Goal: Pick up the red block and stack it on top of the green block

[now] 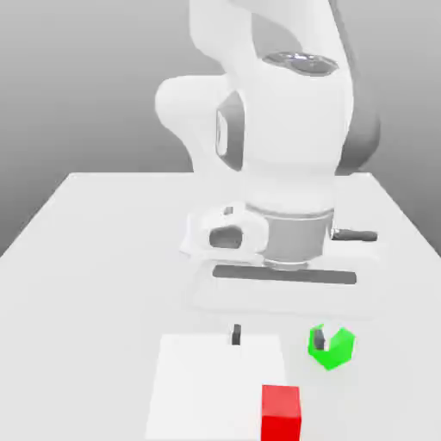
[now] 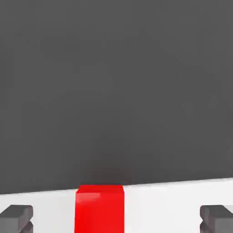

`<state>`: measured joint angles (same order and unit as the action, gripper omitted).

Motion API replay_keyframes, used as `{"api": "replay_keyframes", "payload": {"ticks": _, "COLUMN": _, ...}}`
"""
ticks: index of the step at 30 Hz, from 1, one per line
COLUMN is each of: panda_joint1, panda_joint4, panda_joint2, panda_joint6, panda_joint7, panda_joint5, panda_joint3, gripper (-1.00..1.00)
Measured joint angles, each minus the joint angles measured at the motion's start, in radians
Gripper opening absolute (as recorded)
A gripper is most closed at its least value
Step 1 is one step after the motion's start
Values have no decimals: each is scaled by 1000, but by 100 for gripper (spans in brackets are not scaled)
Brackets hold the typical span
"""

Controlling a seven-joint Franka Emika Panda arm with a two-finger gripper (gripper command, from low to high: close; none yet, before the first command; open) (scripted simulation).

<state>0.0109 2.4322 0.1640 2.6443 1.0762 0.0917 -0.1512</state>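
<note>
The red block (image 1: 281,412) sits on the white table near its front edge in the exterior view. In the hand view the red block (image 2: 99,208) lies between my two fingers, closer to one fingertip (image 2: 16,218) than to the other. My gripper (image 1: 276,336) hangs low over the table and is open wide, with nothing held. The green block (image 1: 333,347) rests on the table to the exterior view's right of the red block and farther back. One dark fingertip (image 1: 319,338) overlaps its left side; whether they touch I cannot tell.
The arm's large white body (image 1: 284,129) rises behind the gripper at mid-table. A lighter white panel (image 1: 207,383) lies flat on the table (image 1: 103,250) beside the red block. In the hand view the table's edge (image 2: 182,183) runs just past the red block, with dark floor beyond.
</note>
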Motion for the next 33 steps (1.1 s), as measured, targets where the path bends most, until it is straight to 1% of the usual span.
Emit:
{"api": "replay_keyframes", "payload": {"ticks": 2, "panda_joint1": -6, "panda_joint4": 4, "panda_joint2": 71, "panda_joint6": 36, "panda_joint7": 10, "panda_joint5": -2, "panda_joint3": -2, "gripper": 0}}
{"api": "replay_keyframes", "payload": {"ticks": 6, "panda_joint1": -37, "panda_joint4": -15, "panda_joint2": 215, "panda_joint6": 149, "panda_joint7": 40, "panda_joint5": 33, "panda_joint3": 34, "gripper": 0}}
{"api": "replay_keyframes", "payload": {"ticks": 7, "panda_joint1": -42, "panda_joint4": -18, "panda_joint2": 237, "panda_joint6": 167, "panda_joint7": 45, "panda_joint5": 40, "panda_joint3": 41, "gripper": -100}}
{"api": "replay_keyframes", "payload": {"ticks": 13, "panda_joint1": -45, "panda_joint4": -20, "panda_joint2": 248, "panda_joint6": 177, "panda_joint7": 49, "panda_joint5": 44, "panda_joint3": 44, "gripper": -100}}
{"api": "replay_keyframes", "payload": {"ticks": 15, "panda_joint1": -35, "panda_joint4": -14, "panda_joint2": 211, "panda_joint6": 146, "panda_joint7": 41, "panda_joint5": 34, "panda_joint3": 32, "gripper": -100}}
{"api": "replay_keyframes", "payload": {"ticks": 19, "panda_joint1": -10, "panda_joint4": 12, "panda_joint2": 79, "panda_joint6": 41, "panda_joint7": 3, "panda_joint5": -13, "panda_joint3": -7, "gripper": -100}}
{"api": "replay_keyframes", "payload": {"ticks": 23, "panda_joint1": -45, "panda_joint4": 89, "panda_joint2": -31, "panda_joint6": 19, "panda_joint7": -113, "panda_joint5": -110, "panda_joint3": -63, "gripper": -100}}
{"api": "replay_keyframes", "payload": {"ticks": 27, "panda_joint1": -104, "panda_joint4": 173, "panda_joint2": -131, "panda_joint6": 12, "panda_joint7": -214, "panda_joint5": -179, "panda_joint3": -119, "gripper": -100}}
{"api": "replay_keyframes", "payload": {"ticks": 30, "panda_joint1": -156, "panda_joint4": 238, "panda_joint2": -198, "panda_joint6": 11, "panda_joint7": -270, "panda_joint5": -201, "panda_joint3": -136, "gripper": -100}}
{"api": "replay_keyframes", "payload": {"ticks": 33, "panda_joint1": -187, "panda_joint4": 305, "panda_joint2": -256, "panda_joint6": 13, "panda_joint7": -307, "panda_joint5": -197, "panda_joint3": -152, "gripper": -100}}
